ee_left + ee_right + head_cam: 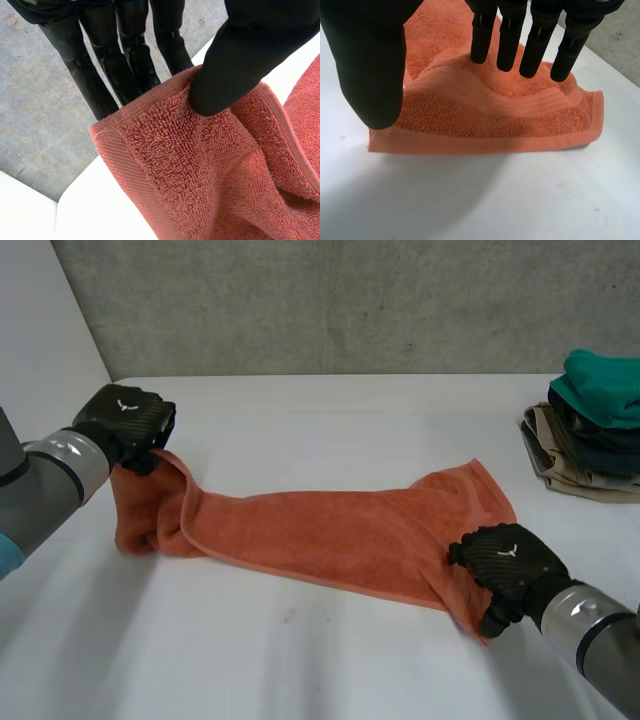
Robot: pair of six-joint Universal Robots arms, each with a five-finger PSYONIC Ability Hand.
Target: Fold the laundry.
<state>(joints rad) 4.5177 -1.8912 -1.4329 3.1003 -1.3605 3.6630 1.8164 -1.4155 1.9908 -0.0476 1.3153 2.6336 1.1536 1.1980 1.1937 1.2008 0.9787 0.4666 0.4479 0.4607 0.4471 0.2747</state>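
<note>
Two robot hands, one orange towel, one hand at each end. The left robot hand (125, 425) is closed on the towel (330, 535). Its wrist view shows the thumb (240, 60) pressing the terry face (200, 170) against the fingers (125, 55) behind the hemmed edge. That end is held up off the counter (350, 430) near its left edge and hangs down in folds.

The right robot hand (510, 562) is low at the towel's other end, toward the counter's front right. In its wrist view the fingers (510, 40) are straight and touch the far side of a raised ridge of cloth (495, 115), with the thumb (370, 65) on the near side by the hem. I read that as an open hand over the towel, not a pinch like the left one.

Key relation: the towel's long axis runs across the counter from the left hand to the right hand, slanting a little toward the front at the right. The two ends are well apart and the middle lies flat on the counter. My guess is the next move brings the held end over to the other, and neither hand is nearer since each is at its own end.

Hard to make out:
- The strip is narrow, but I cannot tell if it is already doubled lengthwise.
- The left end's lower corner is lost in the hanging folds.
- The contact under the right palm is hidden.

A stack of folded clothes (590, 425) sits at the counter's right edge, well clear of the towel and partly cut off.
</note>
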